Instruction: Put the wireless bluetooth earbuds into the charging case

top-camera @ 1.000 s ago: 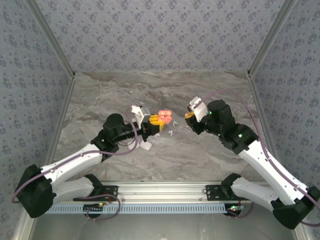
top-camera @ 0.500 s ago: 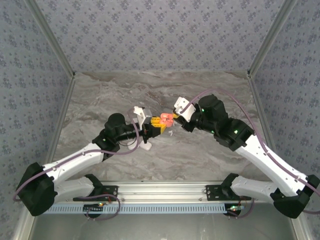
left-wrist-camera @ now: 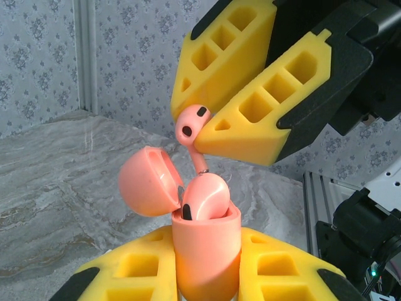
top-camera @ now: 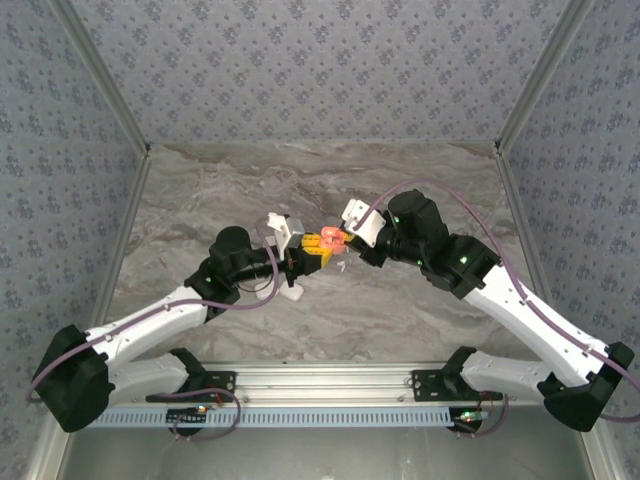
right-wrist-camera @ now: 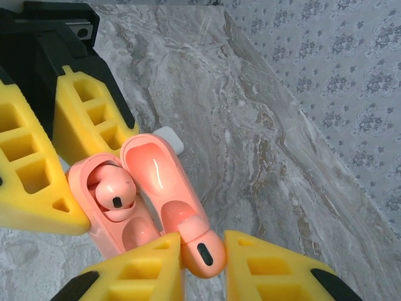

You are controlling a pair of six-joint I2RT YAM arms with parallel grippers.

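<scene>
My left gripper (left-wrist-camera: 205, 248) is shut on an upright coral-red charging case (left-wrist-camera: 207, 257) with its lid (left-wrist-camera: 149, 180) swung open. One coral earbud (left-wrist-camera: 203, 199) sits in the case. A second coral earbud (left-wrist-camera: 191, 123) hangs just above it, stem down, with my right gripper (right-wrist-camera: 203, 241) shut on it. In the right wrist view that earbud (right-wrist-camera: 202, 251) is over the open lid (right-wrist-camera: 156, 179), beside the seated earbud (right-wrist-camera: 113, 191). From above, the two grippers (top-camera: 315, 245) (top-camera: 348, 240) meet at mid-table around the case (top-camera: 331, 237).
A white case (top-camera: 290, 292) lies on the marble table (top-camera: 420, 320) beside the left wrist, another (right-wrist-camera: 169, 138) behind the coral case. Small white earbuds (top-camera: 342, 266) lie under the grippers. Patterned walls enclose three sides, and a metal rail (top-camera: 320, 380) runs along the near edge.
My right gripper has swung left with the coral earbud until it is over the open case. The left gripper and its case have stayed put.
</scene>
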